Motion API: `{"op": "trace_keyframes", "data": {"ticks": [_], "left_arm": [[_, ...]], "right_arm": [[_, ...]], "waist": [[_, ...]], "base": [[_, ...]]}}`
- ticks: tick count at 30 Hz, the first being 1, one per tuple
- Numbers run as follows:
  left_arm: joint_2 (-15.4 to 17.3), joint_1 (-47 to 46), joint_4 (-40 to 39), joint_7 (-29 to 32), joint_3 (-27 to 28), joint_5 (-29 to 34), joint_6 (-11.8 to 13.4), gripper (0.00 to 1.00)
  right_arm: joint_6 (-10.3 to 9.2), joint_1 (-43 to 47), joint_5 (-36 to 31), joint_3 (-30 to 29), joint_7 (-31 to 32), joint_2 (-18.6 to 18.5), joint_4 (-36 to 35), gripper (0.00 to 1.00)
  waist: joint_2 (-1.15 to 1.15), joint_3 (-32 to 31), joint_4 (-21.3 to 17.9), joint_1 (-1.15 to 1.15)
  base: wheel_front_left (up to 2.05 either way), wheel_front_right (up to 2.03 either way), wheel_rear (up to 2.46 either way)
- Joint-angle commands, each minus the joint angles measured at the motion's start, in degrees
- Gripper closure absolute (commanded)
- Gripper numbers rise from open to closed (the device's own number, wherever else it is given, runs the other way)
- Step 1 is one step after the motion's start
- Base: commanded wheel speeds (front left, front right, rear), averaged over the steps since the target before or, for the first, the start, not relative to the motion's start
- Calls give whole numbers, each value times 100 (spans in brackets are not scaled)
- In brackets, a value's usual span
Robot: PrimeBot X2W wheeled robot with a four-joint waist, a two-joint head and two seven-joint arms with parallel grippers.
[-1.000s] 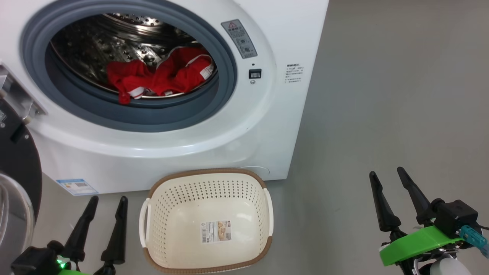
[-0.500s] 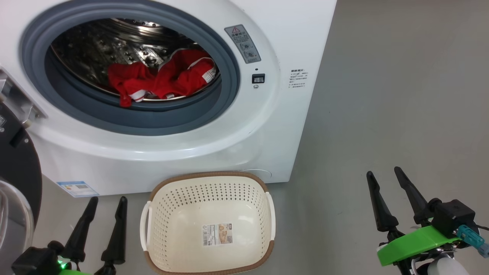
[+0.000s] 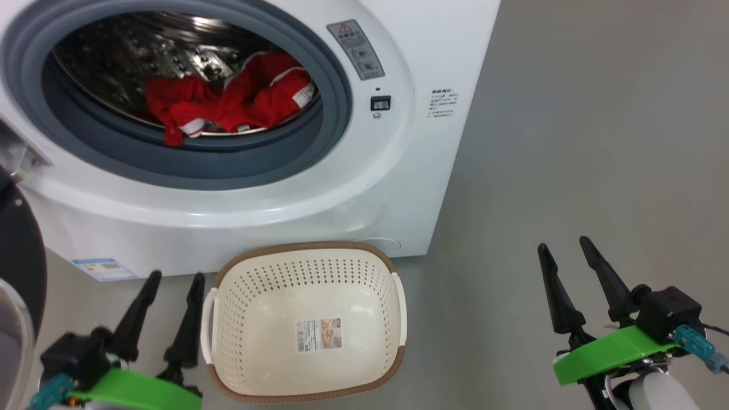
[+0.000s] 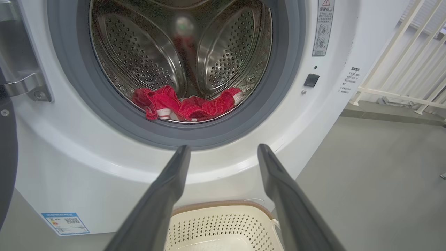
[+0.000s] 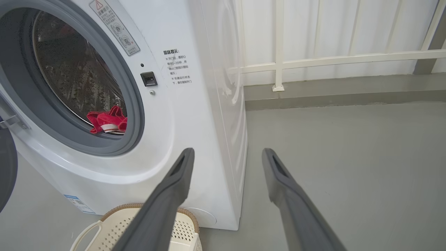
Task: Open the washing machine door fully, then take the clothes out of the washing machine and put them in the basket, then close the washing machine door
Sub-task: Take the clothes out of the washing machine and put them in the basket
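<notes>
a white washing machine (image 3: pixel 239 222) stands with its washing machine door (image 3: pixel 23 256) swung wide to the left. the cream basket (image 3: pixel 302 247) sits on the grey floor (image 3: pixel 569 142) just in front of it. red clothes (image 3: pixel 228 102) lie heaped at the front of the steel drum (image 3: pixel 114 51). the left gripper (image 3: pixel 176 276) hovers beside the basket, fingers spread, holding nothing. the right gripper (image 3: pixel 562 244), likewise parted, hangs well to the right.
</notes>
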Motion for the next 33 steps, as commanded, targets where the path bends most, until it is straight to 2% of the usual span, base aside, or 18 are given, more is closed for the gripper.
{"op": "trace_keyframes", "data": {"ticks": [1,4,10,19,28,33], "left_arm": [[192,-377,37,-28,153,23,-32,0],[287,-847,314,-28,-40,96,-32,0],[479,-2348,1352,-28,-569,282,-32,0],[433,-4426,3228,209,-959,833,107,0],[536,-5810,4576,248,-1374,1310,94,0],[672,-6342,5206,239,-1552,1542,197,0]], "right_arm": [[28,-204,-69,147,-52,-7,-161,0],[28,-292,-82,171,-52,28,-172,0],[28,-576,-125,216,-52,117,-215,0],[28,-944,-117,282,-52,201,-277,0],[28,-1194,168,449,-52,207,-382,0],[28,-1315,251,568,-52,207,-387,0]], "waist": [[0,138,-60,0],[0,310,-116,0],[0,839,-280,0],[0,1519,-598,0],[0,2043,-882,0],[0,2255,-1015,0]], "base": [[0,0,0],[0,0,0],[0,0,0],[0,0,0],[0,0,0],[0,0,0]]}}
